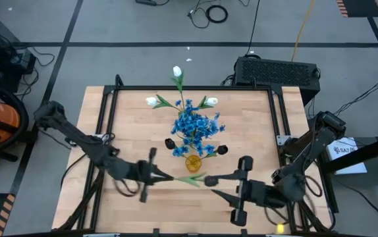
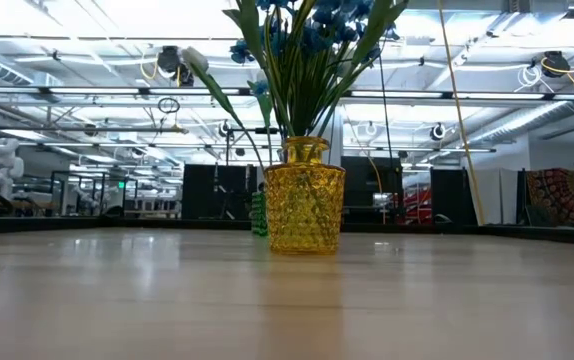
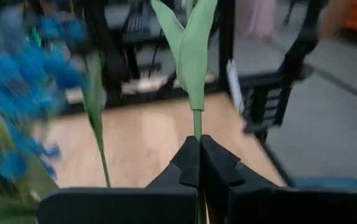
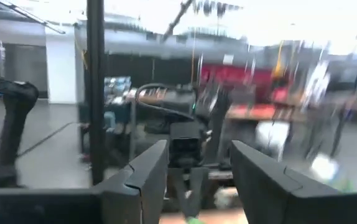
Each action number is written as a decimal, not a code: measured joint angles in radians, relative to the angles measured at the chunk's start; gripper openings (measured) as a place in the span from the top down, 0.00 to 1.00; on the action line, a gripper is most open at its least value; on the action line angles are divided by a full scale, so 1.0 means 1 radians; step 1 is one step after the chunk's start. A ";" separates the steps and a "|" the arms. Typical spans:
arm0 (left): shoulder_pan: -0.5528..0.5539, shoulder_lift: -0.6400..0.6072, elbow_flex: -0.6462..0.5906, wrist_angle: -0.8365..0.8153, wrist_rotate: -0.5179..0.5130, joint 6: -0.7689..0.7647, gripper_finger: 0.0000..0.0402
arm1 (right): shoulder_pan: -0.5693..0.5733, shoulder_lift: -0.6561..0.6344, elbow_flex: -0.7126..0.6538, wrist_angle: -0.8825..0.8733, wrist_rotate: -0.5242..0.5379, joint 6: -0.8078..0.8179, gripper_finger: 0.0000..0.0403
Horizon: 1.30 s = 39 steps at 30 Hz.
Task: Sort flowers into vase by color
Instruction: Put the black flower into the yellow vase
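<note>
Left gripper (image 3: 198, 155) fingers pinched shut on a light, bendy green stem (image 3: 196, 121) rising just beyond the tips, best held low; right gripper (image 4: 194, 163) fingers wide, empty, facing it.

In the low view the flowers (image 2: 307, 50) in the yellow vase (image 2: 304, 195) are cut off by the top edge. The blue blooms (image 3: 17, 106) are smeared in the left wrist view, and the leafy stem (image 3: 194, 62) loses its bloom at the edge. The right wrist view is blurred throughout.
</note>
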State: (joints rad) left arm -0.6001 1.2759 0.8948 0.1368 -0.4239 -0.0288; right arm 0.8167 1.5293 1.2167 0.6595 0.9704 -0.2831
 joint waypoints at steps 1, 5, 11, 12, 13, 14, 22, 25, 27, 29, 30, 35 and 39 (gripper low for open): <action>-0.009 -0.027 0.000 0.010 -0.002 0.019 0.99 | 0.004 0.000 0.000 0.040 -0.001 -0.083 0.59; -0.045 -0.118 0.000 0.076 -0.002 0.124 1.00 | 0.004 -0.001 0.000 0.089 0.057 -0.258 0.59; -0.093 -0.180 0.000 0.208 0.004 0.276 0.99 | -0.065 0.002 0.000 0.074 0.039 -0.231 0.59; -0.097 -0.180 0.000 0.238 0.012 0.305 0.99 | -0.089 0.003 0.000 0.057 -0.019 -0.192 0.59; -0.096 -0.179 0.000 0.264 0.021 0.328 0.99 | -0.118 0.006 0.000 0.038 -0.085 -0.144 0.59; -0.095 -0.175 0.000 0.290 0.030 0.349 0.99 | -0.149 0.011 0.000 0.027 -0.146 -0.092 0.59; -0.046 -0.098 0.000 0.410 0.086 0.436 0.98 | -0.338 0.084 0.000 0.089 -0.470 0.055 0.59; -0.030 -0.057 0.000 0.451 0.108 0.436 0.98 | -0.368 0.113 0.000 0.117 -0.574 0.083 0.59; -0.021 -0.029 0.000 0.480 0.109 0.439 0.98 | -0.373 0.126 0.000 0.129 -0.609 0.091 0.59; -0.016 -0.011 -0.001 0.504 0.110 0.438 0.98 | -0.373 0.135 0.000 0.147 -0.636 0.092 0.59; -0.012 -0.005 -0.001 0.513 0.110 0.438 0.98 | -0.372 0.138 0.000 0.155 -0.640 0.093 0.59; 0.006 0.012 -0.001 0.515 0.112 0.433 0.98 | -0.372 0.157 -0.001 0.174 -0.667 0.093 0.59; 0.018 0.025 -0.001 0.524 0.116 0.430 0.98 | -0.379 0.156 -0.001 0.176 -0.689 0.112 0.59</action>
State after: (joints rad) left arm -0.5825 1.3011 0.8940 0.6609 -0.3083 0.4011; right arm 0.4381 1.6848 1.2160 0.8352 0.2818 -0.1710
